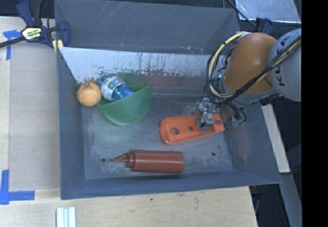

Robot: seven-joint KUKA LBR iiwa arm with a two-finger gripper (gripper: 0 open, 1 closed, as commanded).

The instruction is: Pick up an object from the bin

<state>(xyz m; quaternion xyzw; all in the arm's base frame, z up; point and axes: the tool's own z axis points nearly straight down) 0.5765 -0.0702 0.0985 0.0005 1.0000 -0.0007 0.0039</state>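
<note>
My gripper [206, 116] is low in the right part of the bin, its fingers down on the right end of a flat orange plastic tool [184, 129] with two holes, which lies on the floor at centre right. I cannot make out the gap between the fingers. A brown squeeze bottle [154, 161] with a pointed nozzle lies on its side in front of the orange tool.
A green bowl [127, 106] sits at the back left with a small plastic bottle [114, 88] in it. A tan round fruit-like thing [89, 94] lies left of the bowl. The arm's orange cover and cables hang over the bin's right wall.
</note>
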